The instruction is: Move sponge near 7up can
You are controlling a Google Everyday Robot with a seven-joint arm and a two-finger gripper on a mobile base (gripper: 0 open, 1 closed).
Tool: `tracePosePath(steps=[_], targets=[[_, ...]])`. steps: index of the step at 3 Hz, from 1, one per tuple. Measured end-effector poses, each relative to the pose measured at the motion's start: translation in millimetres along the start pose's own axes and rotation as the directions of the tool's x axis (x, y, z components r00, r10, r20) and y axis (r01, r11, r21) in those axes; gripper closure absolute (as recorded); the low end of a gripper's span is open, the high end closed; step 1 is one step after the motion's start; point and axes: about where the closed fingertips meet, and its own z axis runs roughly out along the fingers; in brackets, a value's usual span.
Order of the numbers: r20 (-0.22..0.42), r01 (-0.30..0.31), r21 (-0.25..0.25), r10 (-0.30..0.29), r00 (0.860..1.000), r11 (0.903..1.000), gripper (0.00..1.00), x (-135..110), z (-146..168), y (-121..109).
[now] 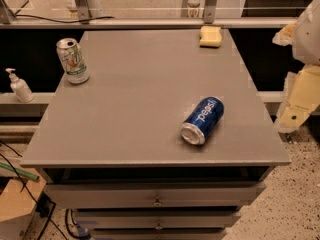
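The pale-yellow sponge (210, 36) lies flat at the far edge of the grey tabletop (145, 99), right of centre. The 7up can (72, 61), silver-white with green markings, stands upright near the far left corner, well apart from the sponge. My gripper (298, 100), on the cream and white arm, hangs at the right edge of the camera view, beyond the table's right side, lower than the sponge in the picture and far from both things. It holds nothing that shows.
A blue Pepsi can (203, 120) lies on its side on the front right of the tabletop, its top facing the front edge. A white pump bottle (19, 86) stands on a ledge left of the table. Drawers (157, 199) sit below the top.
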Motion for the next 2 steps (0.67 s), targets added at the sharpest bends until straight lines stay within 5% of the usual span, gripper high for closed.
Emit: tracePosePath(steps=[1,2], targets=[[0.0,0.0,0.0,0.0,1.0,1.0,0.0,0.0,0.0,0.0],[0.051,0.006,0.057,-0.009,0.999,0.9984,0.0,-4.3,-6.6,-7.8]])
